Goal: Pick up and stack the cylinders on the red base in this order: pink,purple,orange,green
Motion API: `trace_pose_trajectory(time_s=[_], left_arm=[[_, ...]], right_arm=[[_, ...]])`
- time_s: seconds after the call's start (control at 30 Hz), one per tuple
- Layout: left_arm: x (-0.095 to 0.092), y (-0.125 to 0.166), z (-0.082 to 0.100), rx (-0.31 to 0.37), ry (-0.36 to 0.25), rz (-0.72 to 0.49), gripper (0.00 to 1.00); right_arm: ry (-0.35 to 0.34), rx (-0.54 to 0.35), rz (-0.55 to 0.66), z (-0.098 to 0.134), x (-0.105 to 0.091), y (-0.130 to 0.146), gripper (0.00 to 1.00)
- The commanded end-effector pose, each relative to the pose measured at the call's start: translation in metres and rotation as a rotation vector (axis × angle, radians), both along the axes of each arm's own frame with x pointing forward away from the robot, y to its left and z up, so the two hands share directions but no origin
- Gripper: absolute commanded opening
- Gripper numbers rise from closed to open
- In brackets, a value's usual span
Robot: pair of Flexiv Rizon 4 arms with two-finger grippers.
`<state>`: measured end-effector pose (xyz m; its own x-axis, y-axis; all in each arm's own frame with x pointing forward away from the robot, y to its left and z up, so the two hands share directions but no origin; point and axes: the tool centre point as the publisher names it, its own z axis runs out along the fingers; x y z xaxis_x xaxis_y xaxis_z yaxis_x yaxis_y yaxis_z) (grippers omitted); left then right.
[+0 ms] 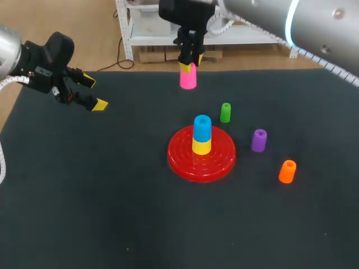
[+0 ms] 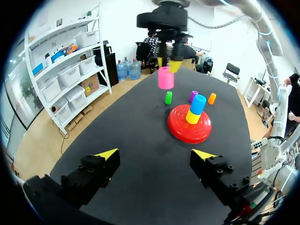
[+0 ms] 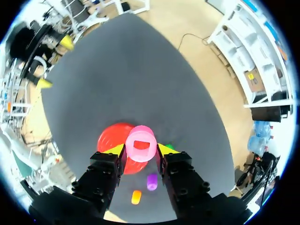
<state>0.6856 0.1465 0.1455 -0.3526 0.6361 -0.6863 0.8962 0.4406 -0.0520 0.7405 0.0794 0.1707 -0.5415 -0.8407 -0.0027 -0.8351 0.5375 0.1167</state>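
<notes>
- Head view: the dark surface (image 1: 112, 196) carries everything. The right arm comes in from the far right, and the right gripper (image 1: 189, 64) hangs over the far edge, well apart from the base.
- Red base (image 1: 185, 162) sits mid-surface and already bears a yellow cylinder (image 1: 201, 146) with a blue cylinder (image 1: 202, 125) on top. Pink would land on blue, not on bare base.
- Left gripper (image 1: 94, 93) is off at the left, fingers wide, holding nothing, out of the path.
- Pink cylinder (image 1: 188, 80) is upright and clear of the surface, with the right fingers clamped on its top from two sides.
- Step in hand, by my judgement: carry pink over the stack, centre its bore above blue, lower straight and loosen only once seated. A tilt could topple the stack.
- Purple cylinder (image 1: 258, 140), orange cylinder (image 1: 287, 171) and green cylinder (image 1: 225, 112) stand upright beside the base. Pass above green.
</notes>
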Motion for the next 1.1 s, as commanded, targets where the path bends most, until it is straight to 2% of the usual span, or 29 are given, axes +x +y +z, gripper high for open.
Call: trace_pose_trajectory(time_s=[0.03,0.23,0.43,0.63,0.73,1.1], left_arm=[[-0.001,0.001,-0.001,-0.004,-0.004,-0.001,1.0],[-0.001,0.001,-0.001,-0.004,-0.004,-0.001,1.0],[-0.001,0.001,-0.001,-0.004,-0.004,-0.001,1.0],[-0.001,0.001,-0.001,-0.004,-0.004,-0.001,1.0],[-0.001,0.001,-0.001,-0.004,-0.004,-0.001,1.0],[-0.001,0.001,-0.001,-0.004,-0.004,-0.001,1.0]], right_arm=[[-0.116,0.082,0.005,-0.006,-0.068,-0.041,0.0],[-0.144,0.088,0.044,-0.007,-0.099,-0.052,0.0],[-0.149,0.121,0.049,-0.001,-0.116,-0.057,0.0],[-0.167,0.133,0.042,-0.001,-0.117,-0.059,0.0],[-0.197,0.158,0.028,-0.006,-0.114,-0.055,0.0],[-0.207,0.201,0.024,-0.007,-0.108,-0.035,0.0]])
